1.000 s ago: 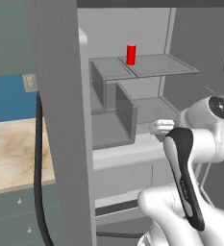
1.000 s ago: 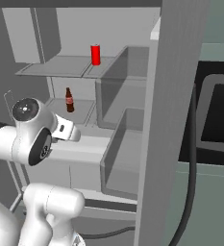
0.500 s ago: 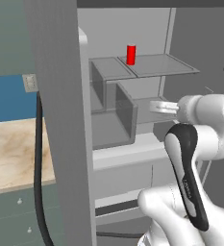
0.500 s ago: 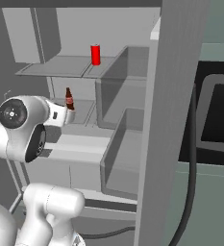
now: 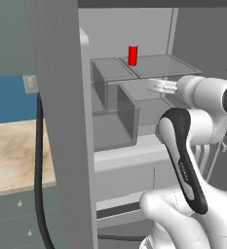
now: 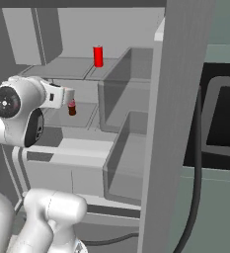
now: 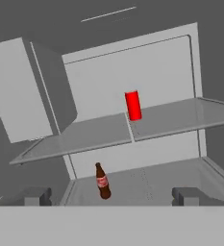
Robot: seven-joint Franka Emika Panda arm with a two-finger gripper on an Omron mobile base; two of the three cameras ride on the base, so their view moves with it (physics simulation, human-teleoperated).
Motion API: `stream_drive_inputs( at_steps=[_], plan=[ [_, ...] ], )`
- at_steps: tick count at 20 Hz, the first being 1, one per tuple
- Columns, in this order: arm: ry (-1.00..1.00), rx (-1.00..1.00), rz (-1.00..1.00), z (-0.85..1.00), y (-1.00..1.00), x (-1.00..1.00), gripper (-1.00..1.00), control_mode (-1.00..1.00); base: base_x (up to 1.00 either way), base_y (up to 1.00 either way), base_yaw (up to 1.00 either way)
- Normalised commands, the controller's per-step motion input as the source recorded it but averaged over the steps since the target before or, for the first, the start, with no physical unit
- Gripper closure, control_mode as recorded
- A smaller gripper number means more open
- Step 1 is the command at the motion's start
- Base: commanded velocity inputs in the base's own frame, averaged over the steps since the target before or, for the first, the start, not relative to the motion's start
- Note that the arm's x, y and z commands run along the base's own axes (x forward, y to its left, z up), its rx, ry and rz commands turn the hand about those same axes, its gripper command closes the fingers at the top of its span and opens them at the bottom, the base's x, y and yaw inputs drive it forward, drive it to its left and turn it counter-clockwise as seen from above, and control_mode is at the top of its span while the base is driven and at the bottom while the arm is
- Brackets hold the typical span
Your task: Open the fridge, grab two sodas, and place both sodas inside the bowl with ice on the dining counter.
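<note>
The fridge [image 5: 61,97] stands open, its pale grey shelves showing. On the upper shelf stands a bright red can [image 5: 132,55] [image 6: 98,56] [image 7: 133,105]. One shelf lower, a brown-red soda bottle [image 7: 102,181] [image 6: 72,108] stands upright. My gripper [image 5: 159,86] [image 6: 67,97] [image 7: 112,197] is open at the fridge's mouth and points inward, near the height of the upper shelf. Nothing is between its fingers [image 7: 34,196]. The bottle is ahead and lower down, some way off, and the can is above and slightly right of it. The bowl with ice and the dining counter are out of view.
Grey bins [image 5: 127,112] [image 6: 121,148] jut from the fridge beside my arm. A beige wall countertop [image 5: 8,151] lies left of the fridge under a blue wall. A black cable [image 5: 39,160] [image 6: 198,163] hangs by the door edges. A dark recess [image 6: 225,118] sits at the right.
My hand has risen from the lower part of the fridge opening and swung to point into the fridge, near the height of the upper shelf. The can and the bottle have not moved.
</note>
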Motion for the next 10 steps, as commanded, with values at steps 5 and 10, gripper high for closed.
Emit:
stream_drive_inputs(
  at_steps=[5, 10],
  plan=[
    [-0.03, 0.00, -0.01, 0.42, -0.02, 0.13, -1.00, -1.00, 0.00, 0.00, 0.00],
    [0.00, 0.00, 0.00, 0.10, -0.02, 0.04, -1.00, -1.00, 0.00, 0.00, 0.00]
  ],
)
